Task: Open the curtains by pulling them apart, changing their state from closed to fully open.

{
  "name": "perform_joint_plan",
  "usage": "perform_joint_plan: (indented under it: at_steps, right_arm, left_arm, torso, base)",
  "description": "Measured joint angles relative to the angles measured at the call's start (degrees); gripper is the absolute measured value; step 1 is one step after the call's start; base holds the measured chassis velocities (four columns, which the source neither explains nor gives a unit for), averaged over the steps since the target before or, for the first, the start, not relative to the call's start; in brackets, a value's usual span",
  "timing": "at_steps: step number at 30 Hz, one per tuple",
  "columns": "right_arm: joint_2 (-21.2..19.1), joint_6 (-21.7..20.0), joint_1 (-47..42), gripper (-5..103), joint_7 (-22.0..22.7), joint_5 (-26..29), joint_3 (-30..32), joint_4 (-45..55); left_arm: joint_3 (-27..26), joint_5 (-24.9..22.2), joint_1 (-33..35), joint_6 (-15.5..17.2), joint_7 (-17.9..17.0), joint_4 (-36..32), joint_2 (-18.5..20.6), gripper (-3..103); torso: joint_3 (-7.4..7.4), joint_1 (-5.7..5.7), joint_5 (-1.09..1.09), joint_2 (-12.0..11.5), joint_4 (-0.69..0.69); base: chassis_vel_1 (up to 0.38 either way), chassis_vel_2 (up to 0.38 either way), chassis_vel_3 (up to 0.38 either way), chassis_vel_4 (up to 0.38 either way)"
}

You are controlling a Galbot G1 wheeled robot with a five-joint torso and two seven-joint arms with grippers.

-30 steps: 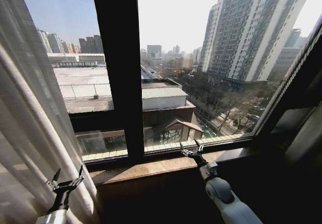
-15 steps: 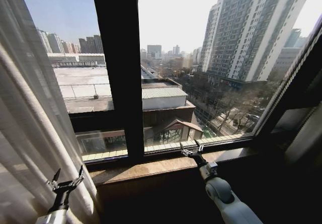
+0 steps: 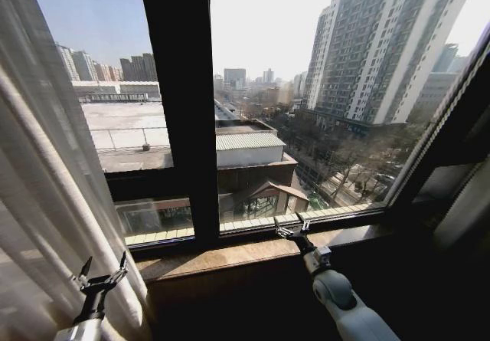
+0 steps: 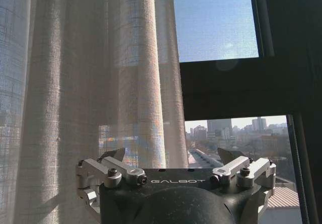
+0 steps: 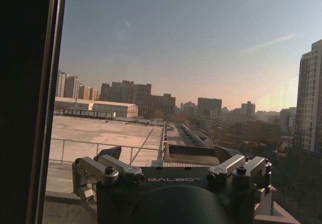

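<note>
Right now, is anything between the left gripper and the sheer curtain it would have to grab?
Nothing visible stands in the way. The left gripper is open, low beside the sheer white curtain, with the gathered pleats directly ahead of it in the left wrist view. The right gripper is over the stone windowsill, away from that path.

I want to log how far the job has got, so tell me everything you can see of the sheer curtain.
The sheer curtain is white, see-through fabric with a fine woven mesh and many vertical pleats. It hangs gathered at the left side of the window, sunlit, leaving the glass beside it uncovered. In the left wrist view the curtain hangs just ahead of the left end effector, whose fingers are spread and hold no fabric. Whether they touch it cannot be told.
</note>
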Motion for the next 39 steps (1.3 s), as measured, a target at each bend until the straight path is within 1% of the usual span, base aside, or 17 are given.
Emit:
perform_joint_plan:
  at_steps: [39]
  right_arm:
    - [0.0,0.0,0.0,100,0.0,0.0,0.0,0.0]
  left_arm:
    - [0.0,0.0,0.0,0.0,0.0,0.0,0.0,100]
  torso:
    - [0.0,0.0,0.0,0.0,0.0]
  base:
    - [0.0,0.0,0.0,0.0]
